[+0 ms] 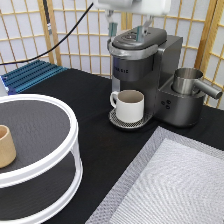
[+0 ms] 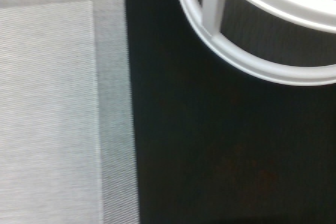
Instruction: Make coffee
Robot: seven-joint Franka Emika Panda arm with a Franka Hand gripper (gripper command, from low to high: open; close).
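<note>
**A:** Where is the coffee pod?

**B:** No pod shows in either view. The coffee machine stands near the exterior view's top, right of centre, with its lid down. Whether a pod sits inside, I cannot tell.

**A:** And the gripper?

**B:** The gripper shows just above the machine's lid in the exterior view, apart from it. Its two fingers point down with a clear gap between them, and nothing is held there.

**A:** What looks done?

**B:** A white mug with a handle stands on the machine's drip plate, under the spout. I judge the loading and closing may be finished, but no coffee is visible in the mug.

**A:** What else is there?

**B:** A steel jug sits on the machine's right side. A round white two-tier stand fills the exterior view's left, with a tan cup on its upper shelf. A grey mat lies at the bottom right, on the black table.
</note>
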